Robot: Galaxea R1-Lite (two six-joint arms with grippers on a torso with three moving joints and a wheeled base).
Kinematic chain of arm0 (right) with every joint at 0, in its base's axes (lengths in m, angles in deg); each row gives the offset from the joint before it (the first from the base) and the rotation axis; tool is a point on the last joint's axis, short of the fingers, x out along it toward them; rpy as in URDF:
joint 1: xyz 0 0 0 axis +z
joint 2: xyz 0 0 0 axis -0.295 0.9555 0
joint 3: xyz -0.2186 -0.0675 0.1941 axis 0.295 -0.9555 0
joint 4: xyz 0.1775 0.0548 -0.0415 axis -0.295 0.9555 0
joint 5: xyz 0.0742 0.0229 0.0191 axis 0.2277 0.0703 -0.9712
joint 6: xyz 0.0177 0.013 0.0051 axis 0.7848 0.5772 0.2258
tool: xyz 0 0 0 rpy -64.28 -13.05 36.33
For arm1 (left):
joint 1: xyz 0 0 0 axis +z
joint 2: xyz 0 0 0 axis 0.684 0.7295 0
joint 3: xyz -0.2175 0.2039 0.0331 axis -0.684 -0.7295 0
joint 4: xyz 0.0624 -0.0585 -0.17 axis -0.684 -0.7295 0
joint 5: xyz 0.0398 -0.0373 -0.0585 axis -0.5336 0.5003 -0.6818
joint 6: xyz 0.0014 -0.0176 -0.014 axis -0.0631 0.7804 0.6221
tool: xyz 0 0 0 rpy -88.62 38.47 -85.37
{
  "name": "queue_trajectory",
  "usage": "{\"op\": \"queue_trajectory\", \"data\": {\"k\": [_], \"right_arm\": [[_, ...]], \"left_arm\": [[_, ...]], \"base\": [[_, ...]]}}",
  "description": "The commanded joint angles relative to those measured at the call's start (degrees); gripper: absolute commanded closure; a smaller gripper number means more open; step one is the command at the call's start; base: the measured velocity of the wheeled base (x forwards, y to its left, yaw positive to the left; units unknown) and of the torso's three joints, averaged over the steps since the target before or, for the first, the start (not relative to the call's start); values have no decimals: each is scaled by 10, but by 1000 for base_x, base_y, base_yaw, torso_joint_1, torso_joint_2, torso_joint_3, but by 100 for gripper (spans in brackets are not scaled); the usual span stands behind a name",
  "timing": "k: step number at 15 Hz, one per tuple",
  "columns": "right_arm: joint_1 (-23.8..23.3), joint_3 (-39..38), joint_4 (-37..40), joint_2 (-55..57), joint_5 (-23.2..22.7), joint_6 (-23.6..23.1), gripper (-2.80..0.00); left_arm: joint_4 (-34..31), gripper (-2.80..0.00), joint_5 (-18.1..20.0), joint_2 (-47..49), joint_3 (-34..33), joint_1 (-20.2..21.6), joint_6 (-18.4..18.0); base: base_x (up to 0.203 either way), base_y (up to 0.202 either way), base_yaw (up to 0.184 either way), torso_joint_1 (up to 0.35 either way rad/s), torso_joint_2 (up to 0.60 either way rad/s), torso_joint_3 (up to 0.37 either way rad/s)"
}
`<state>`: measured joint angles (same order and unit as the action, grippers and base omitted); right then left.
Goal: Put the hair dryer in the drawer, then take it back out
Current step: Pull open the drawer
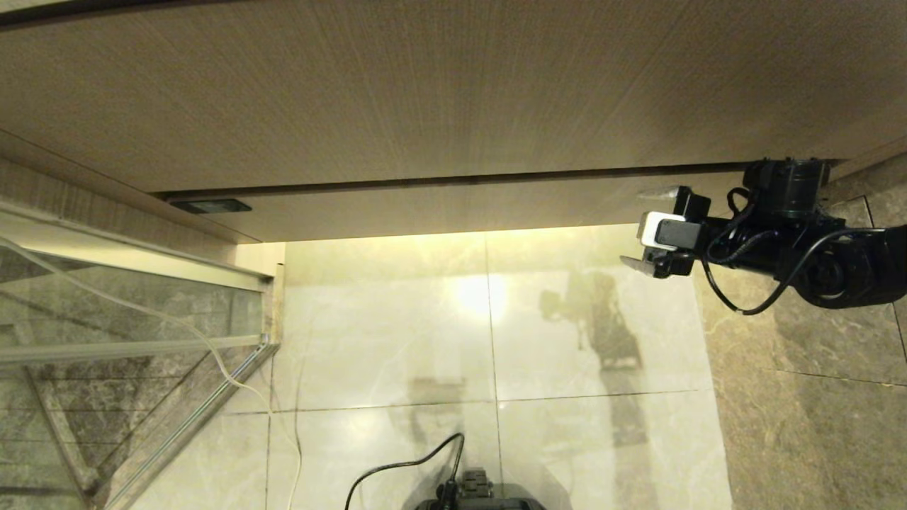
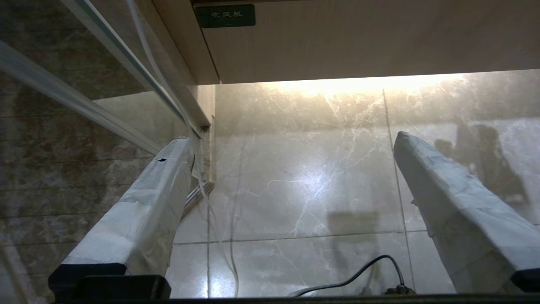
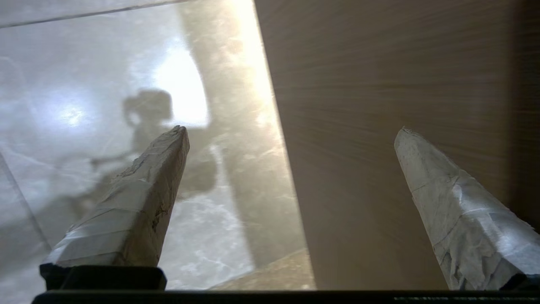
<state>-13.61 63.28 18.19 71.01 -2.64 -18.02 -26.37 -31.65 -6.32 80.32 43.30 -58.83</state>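
Now right claw wide, tape-wrapped fingers empty, beside flat wood-grain drawer front.

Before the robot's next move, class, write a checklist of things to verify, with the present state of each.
1. Right gripper open, nothing between its fingers: ok.
2. Right gripper at the drawer front's right end: ok.
3. Drawer pulled open: not ok, front sits flush.
4. Hair dryer located: cannot tell, none in any view.
5. Left gripper open, out of the way over the floor: ok.
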Motion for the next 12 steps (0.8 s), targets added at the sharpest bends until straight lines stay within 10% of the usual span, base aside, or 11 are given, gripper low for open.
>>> {"op": "queue_trajectory", "data": {"k": [1,12], "right_arm": [[1,7,3,0,2,-1,-280],[-14,21,57,-56,-3,-3,-280]], "left_arm": [[2,-280,0,0,-23,0,0],[1,-280,0,0,-23,0,1]], "base": [[0,0,0,0,0,0],[0,0,0,0,0,0]]}}
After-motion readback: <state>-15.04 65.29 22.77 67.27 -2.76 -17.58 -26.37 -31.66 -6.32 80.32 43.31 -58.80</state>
